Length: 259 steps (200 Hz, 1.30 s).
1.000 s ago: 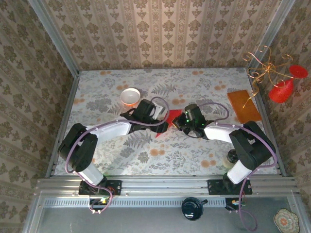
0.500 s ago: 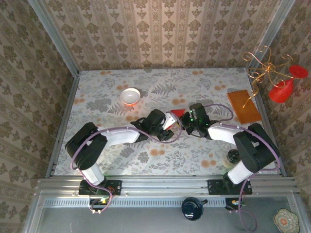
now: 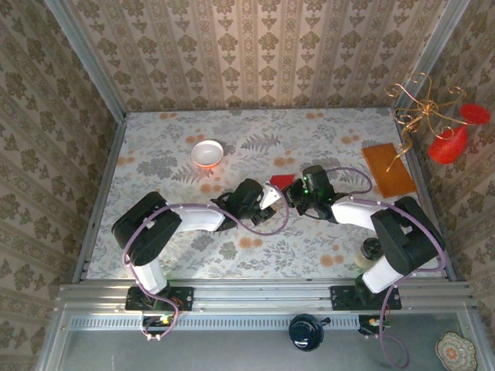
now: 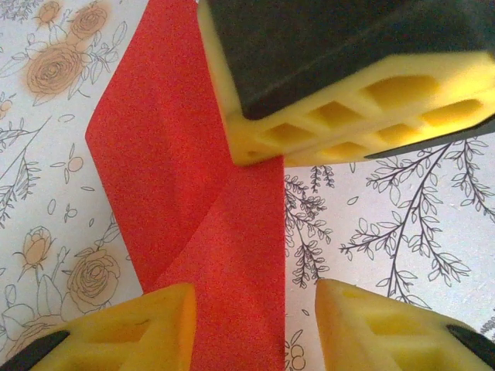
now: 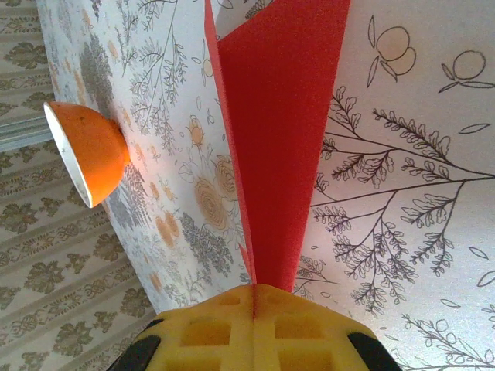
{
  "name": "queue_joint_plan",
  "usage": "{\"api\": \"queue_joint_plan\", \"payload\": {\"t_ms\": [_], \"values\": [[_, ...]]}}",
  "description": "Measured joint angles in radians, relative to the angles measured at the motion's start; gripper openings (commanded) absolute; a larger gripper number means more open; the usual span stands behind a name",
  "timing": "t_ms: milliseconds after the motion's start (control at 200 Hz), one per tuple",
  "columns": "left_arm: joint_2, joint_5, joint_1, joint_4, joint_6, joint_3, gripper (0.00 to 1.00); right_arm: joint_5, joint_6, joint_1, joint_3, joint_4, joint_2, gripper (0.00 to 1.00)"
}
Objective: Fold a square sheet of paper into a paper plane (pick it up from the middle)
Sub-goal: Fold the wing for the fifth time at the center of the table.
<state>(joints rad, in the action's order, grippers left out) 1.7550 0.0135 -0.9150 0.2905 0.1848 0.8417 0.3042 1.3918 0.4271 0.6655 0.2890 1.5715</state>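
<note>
Floral-patterned desk (image 3: 340, 131), enclosed by papered walls.

Item: red paper sheet (image 3: 282, 182), partly folded, with a diagonal crease seen in the left wrist view. It is placed between the two hands.

Right hand (image 5: 254, 292): fingers pressed fully together, one narrow end of the sheet pinched between them, the rest stretched away from the fingertips.

Left hand (image 4: 254, 297): jaws set partly apart, nothing clamped. The sheet is straddled, lying flat in the gap and reaching ahead to the right hand's fingers (image 4: 325, 131).

Small bowl (image 3: 206, 153): set well beyond the left hand.

Orange-brown board (image 3: 389, 170): laid to the right of the right hand, near the desk edge.
</note>
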Motion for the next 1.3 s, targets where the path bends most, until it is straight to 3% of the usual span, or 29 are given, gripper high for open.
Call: {"api": "queue_joint_plan", "payload": {"t_ms": [385,460,620,750,1295], "values": [[0.029,0.000,0.000,0.014,0.000,0.000,0.28,0.019,0.000,-0.002,0.000,0.000,0.000,0.04],[0.031,0.000,0.000,0.016,-0.001,0.000,0.25,0.019,0.000,-0.002,0.000,-0.001,0.000,0.13],[0.031,0.000,0.000,0.017,-0.002,0.000,0.22,0.023,-0.014,-0.008,0.000,-0.009,0.000,0.48],[0.034,0.002,0.000,0.018,-0.007,0.000,0.20,0.021,-0.052,-0.032,0.000,-0.055,-0.024,0.61],[0.062,0.138,0.034,0.042,-0.103,0.000,0.14,-0.072,-0.231,-0.126,0.000,-0.272,-0.222,0.67]]}}
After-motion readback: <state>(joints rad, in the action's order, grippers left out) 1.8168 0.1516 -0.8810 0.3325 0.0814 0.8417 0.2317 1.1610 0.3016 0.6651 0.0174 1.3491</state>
